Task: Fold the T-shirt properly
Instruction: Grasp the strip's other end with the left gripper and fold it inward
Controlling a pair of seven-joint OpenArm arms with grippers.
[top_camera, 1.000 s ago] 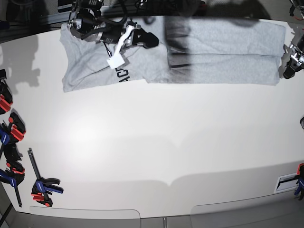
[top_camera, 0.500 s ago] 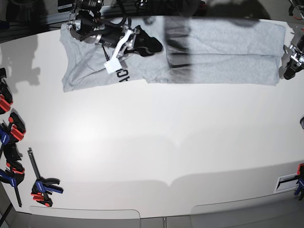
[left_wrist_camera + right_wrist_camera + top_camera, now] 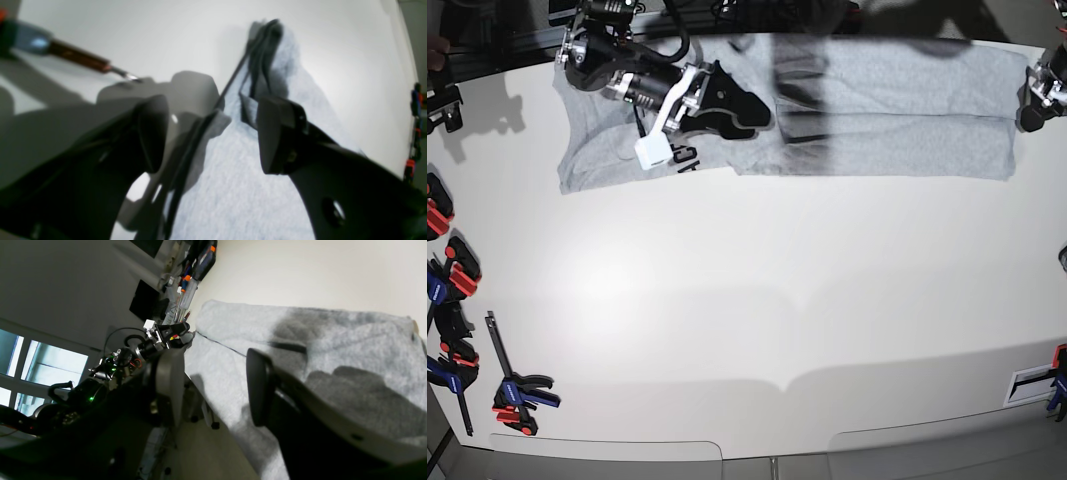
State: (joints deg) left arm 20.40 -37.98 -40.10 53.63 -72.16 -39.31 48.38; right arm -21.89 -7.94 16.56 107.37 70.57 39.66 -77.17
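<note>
right end effector (image 3: pixel 745 108) agape over T-shirt (image 3: pixel 897 120) | left end effector (image 3: pixel 213 133) agape

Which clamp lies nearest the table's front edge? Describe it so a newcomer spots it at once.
Start at the white table and go to the side opposite the T-shirt, to the corner with a cluster of red, blue and black clamps. The bar clamp there lies flat on the tabletop, closest to the front edge. Unlike its neighbours along the table's side edge, it lies wholly on the surface, its long dark bar angled away from its head.
</note>
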